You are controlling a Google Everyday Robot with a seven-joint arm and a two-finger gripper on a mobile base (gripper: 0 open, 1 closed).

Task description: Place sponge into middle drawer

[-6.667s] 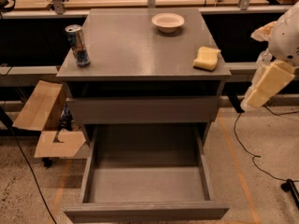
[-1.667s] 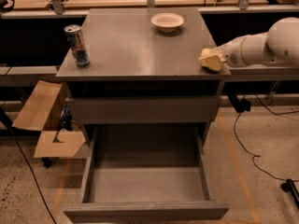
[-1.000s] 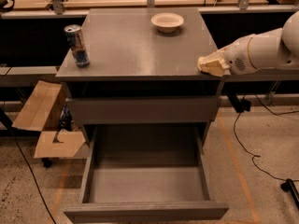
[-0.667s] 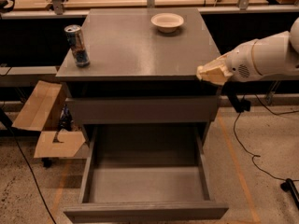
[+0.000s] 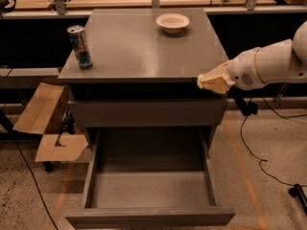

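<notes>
Sponge (image 5: 210,83) moved off-edge | pincer (image 5: 217,79) clamps it beside cabinet (image 5: 139,51) corner | 1 bowl (image 5: 172,22), 1 can (image 5: 80,46)

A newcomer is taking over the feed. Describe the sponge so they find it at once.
Start at the grey cabinet with the open drawer below. At the top's front corner, on the picture's right, the white arm's gripper holds the sponge in its jaws. It is the pale yellow foam block, unlike the white round bowl and the tall can.

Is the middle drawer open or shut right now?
Shut: only the middle drawer is pulled out, floor bare. The gripper is at the front right edge of the cabinet top.
</notes>
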